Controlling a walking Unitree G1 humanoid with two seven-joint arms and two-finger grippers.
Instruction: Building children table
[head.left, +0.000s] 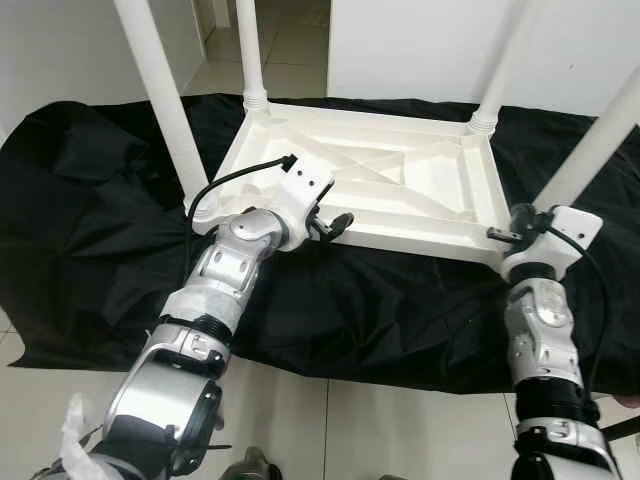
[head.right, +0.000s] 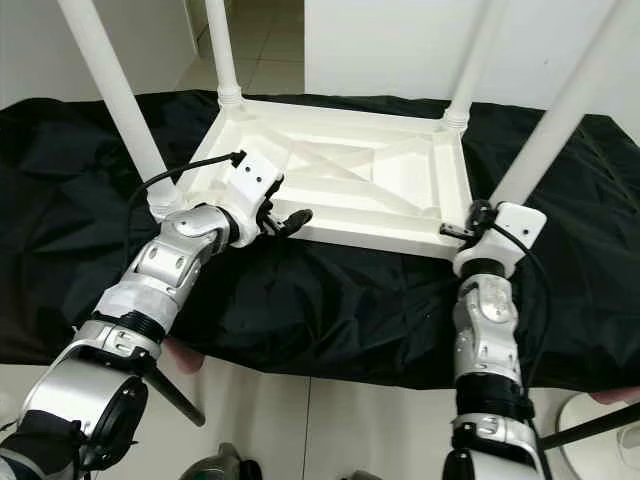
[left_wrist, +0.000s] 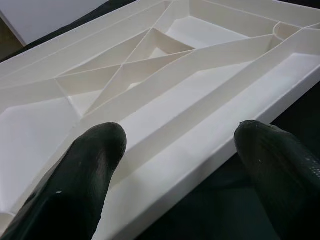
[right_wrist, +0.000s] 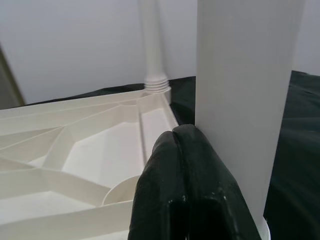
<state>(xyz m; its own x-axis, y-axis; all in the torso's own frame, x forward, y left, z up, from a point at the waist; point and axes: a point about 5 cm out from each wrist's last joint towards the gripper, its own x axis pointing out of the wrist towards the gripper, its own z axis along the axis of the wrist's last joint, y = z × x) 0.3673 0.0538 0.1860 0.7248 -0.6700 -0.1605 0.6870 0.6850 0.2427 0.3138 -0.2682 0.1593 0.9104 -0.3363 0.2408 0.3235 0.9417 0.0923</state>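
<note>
The white plastic children's table (head.left: 400, 180) lies upside down on a black cloth (head.left: 90, 230), its ribbed underside facing up. Legs stand up from its corners: near left leg (head.left: 165, 100), far left leg (head.left: 250, 50), far right leg (head.left: 505, 60), near right leg (head.left: 600, 140). My left gripper (head.left: 335, 225) is open at the table's near rim, and in the left wrist view its fingers (left_wrist: 85, 175) sit either side of that rim (left_wrist: 200, 165). My right gripper (head.left: 505, 235) is shut, fingers (right_wrist: 185, 185) pressed together against the base of the near right leg (right_wrist: 245, 90).
The cloth covers a work table on a pale tiled floor (head.left: 330, 420) in front of a white wall (head.left: 420, 40), with an opening at the far left. A white round base (head.right: 600, 440) sits on the tiles at the near right.
</note>
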